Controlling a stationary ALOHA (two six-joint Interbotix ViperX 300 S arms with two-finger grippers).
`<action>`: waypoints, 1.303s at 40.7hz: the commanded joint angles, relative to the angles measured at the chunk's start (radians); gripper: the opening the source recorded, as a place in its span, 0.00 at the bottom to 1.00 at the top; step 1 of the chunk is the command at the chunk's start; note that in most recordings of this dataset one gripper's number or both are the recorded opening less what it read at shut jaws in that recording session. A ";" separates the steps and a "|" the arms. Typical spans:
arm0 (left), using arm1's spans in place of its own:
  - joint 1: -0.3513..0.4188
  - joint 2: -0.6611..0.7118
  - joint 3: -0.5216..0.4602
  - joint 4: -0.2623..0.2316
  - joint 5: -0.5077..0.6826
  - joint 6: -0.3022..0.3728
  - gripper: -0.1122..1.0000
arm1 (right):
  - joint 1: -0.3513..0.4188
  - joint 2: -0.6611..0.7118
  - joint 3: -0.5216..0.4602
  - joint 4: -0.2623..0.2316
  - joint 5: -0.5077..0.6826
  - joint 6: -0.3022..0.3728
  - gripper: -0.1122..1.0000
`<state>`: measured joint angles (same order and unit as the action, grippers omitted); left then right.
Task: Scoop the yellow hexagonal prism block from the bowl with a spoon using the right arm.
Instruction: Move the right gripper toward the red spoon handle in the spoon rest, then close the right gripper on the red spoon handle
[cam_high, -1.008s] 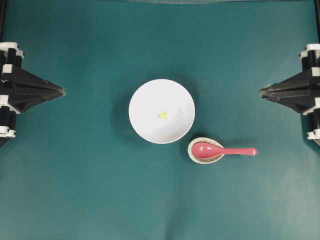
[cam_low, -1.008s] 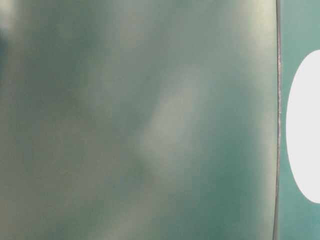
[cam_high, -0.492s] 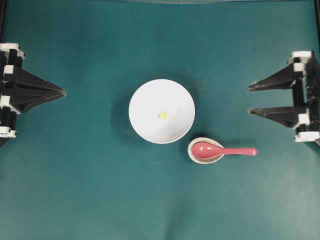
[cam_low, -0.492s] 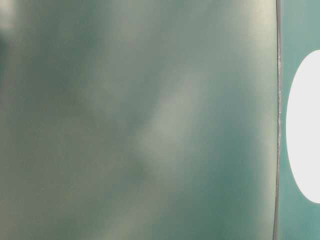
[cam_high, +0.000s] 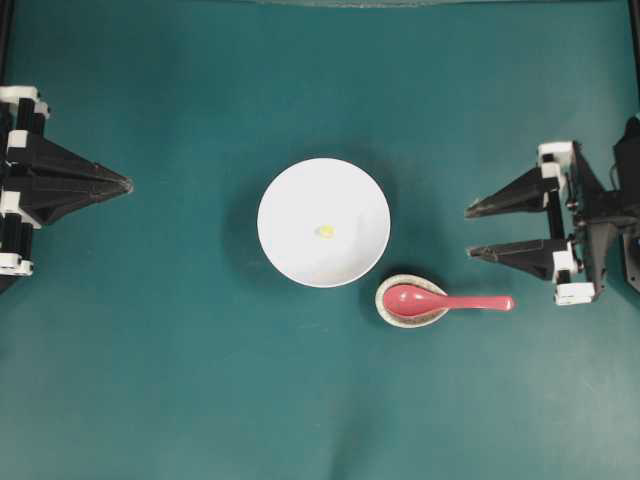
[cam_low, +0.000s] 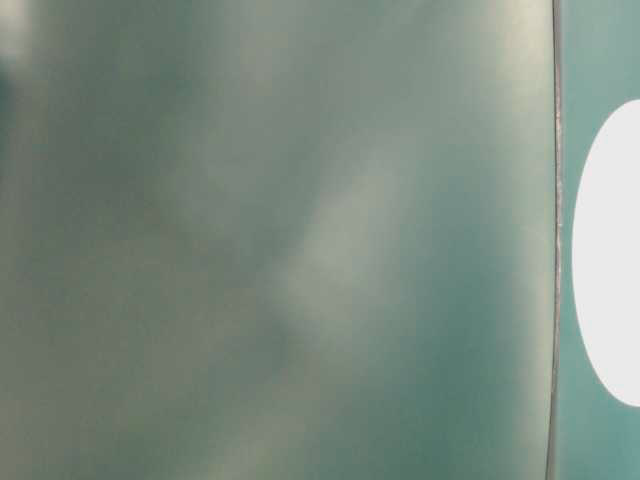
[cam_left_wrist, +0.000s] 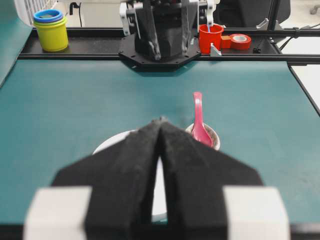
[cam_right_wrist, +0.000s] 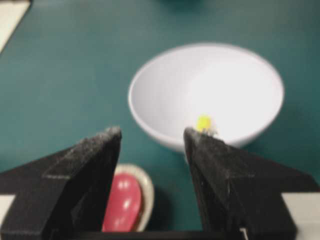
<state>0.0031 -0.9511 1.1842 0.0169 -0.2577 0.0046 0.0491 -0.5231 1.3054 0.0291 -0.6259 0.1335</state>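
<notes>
- Centrally, the bowl (cam_high: 323, 222) is set on the green table (cam_high: 180, 380), and the block (cam_high: 325, 231) is seen lying inside it near the middle of its floor.
- Just beside the bowl, on its lower right in the overhead view, a small speckled dish (cam_high: 411, 300) is placed; the spoon (cam_high: 447, 300) is laid with its scoop in that dish and its handle stretched out toward the right gripper's side.
- The right gripper (cam_high: 468, 232) is held above the table, well apart from the bowl and near the handle's end; its jaws are spread wide and nothing is held between them.
- From the right wrist view, the bowl and block (cam_right_wrist: 203, 122) are seen ahead, mostly beyond the right-hand finger's tip.
- The left gripper (cam_high: 127, 184) is kept at the far left edge, its jaws pressed together on nothing.
- The table-level view is blurred; only a white shape is made out.
</notes>
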 joint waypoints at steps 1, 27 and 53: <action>0.002 0.008 -0.023 0.002 -0.005 0.000 0.10 | 0.017 0.055 0.006 0.023 -0.084 0.005 0.62; 0.002 0.008 -0.021 0.002 -0.005 0.000 0.10 | 0.316 0.483 0.023 0.337 -0.512 0.005 0.62; 0.002 0.009 -0.021 0.002 -0.005 0.000 0.10 | 0.436 0.739 0.017 0.428 -0.670 0.005 0.62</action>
<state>0.0031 -0.9511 1.1842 0.0153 -0.2577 0.0046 0.4786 0.2148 1.3300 0.4541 -1.2839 0.1396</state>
